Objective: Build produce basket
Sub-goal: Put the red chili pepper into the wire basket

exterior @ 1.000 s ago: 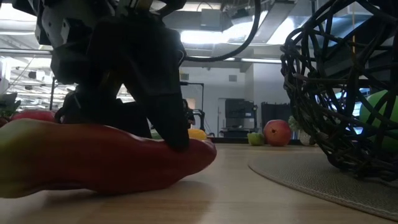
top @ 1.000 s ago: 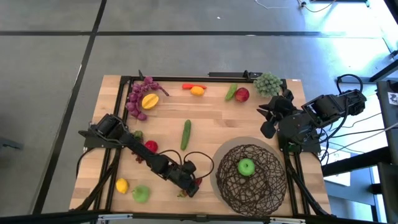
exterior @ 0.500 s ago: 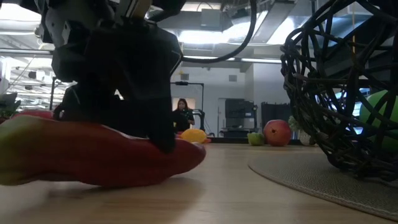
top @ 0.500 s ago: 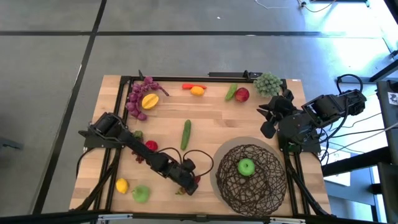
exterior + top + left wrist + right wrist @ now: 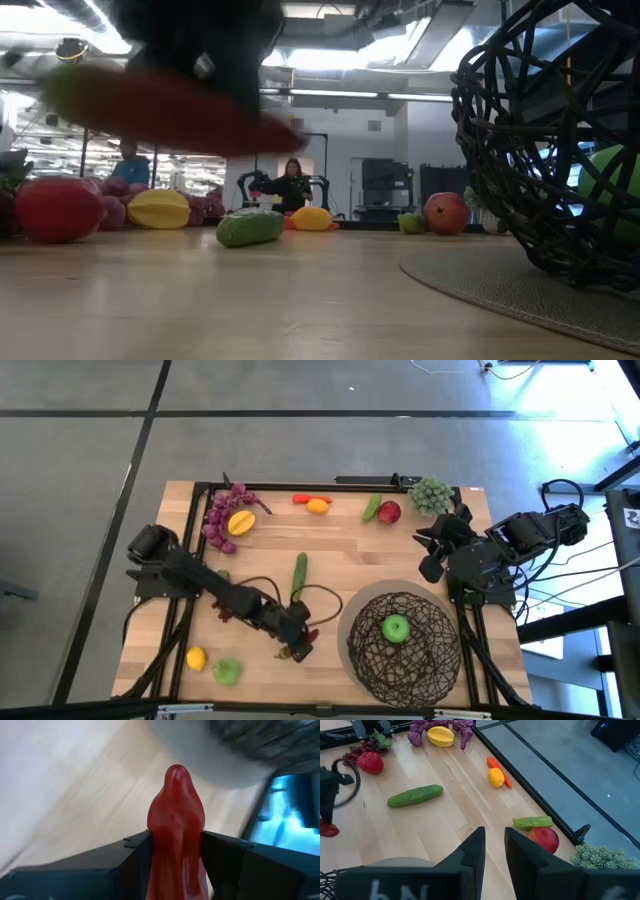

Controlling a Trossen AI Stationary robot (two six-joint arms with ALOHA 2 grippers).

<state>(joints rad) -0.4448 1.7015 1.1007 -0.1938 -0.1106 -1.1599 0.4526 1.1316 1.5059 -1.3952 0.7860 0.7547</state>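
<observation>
Holding a red chili (image 5: 175,820) in the left gripper (image 5: 297,643), fingers clamped on both sides of the fruit, red tip sticking out past the fingers; in the low view hanging blurred above the tabletop (image 5: 300,300), clear of the wood

Carrying it just left of the woven basket (image 5: 430,655), not yet over the rim. Sitting on a round grey mat at the near right of the table, the basket already keeping one green apple (image 5: 396,627) inside

Looking smooth and glossy, so probably a light, stiff toy and a little slippery; gripping across the thick middle seeming safer than at the thin tip, and releasing low over the open mesh to stop bouncing

Waiting at the far right edge of the table, the right gripper (image 5: 492,852), fingers close together with only a narrow gap, nothing between them

Lying still on the table: a cucumber (image 5: 299,575) in the middle, a lemon (image 5: 196,658) and a green apple (image 5: 226,671) at the near left, purple grapes (image 5: 222,518) at the far left
</observation>
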